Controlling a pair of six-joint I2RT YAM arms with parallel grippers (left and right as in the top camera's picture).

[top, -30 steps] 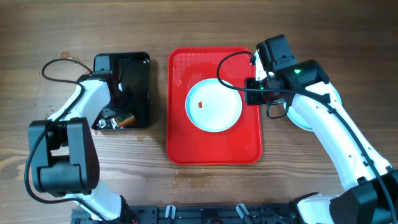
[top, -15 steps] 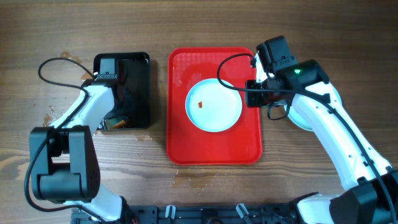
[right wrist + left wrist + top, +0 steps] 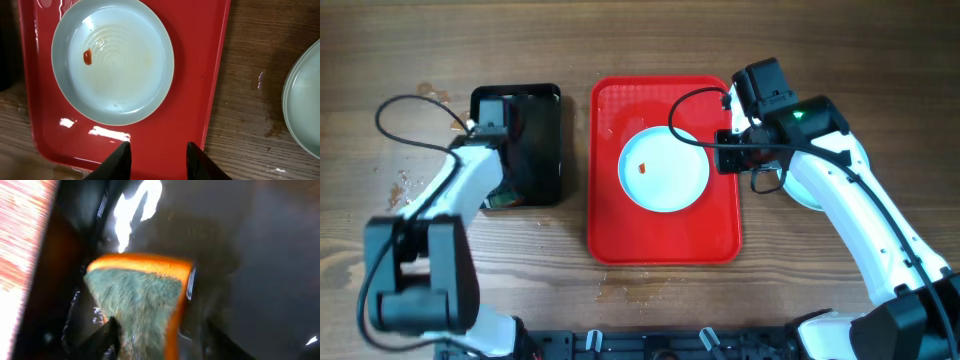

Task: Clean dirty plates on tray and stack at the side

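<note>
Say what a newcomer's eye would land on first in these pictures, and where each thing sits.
The bright red tray at the centre of the overhead view grabs the eye first, carrying a pale plate marked by a small red-orange smear. To its left, in the black tray, the left wrist view shows an orange-backed green sponge, blurred.

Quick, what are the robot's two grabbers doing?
Left gripper: open, straddling the sponge; blurry.
Right gripper: open, empty.
</note>
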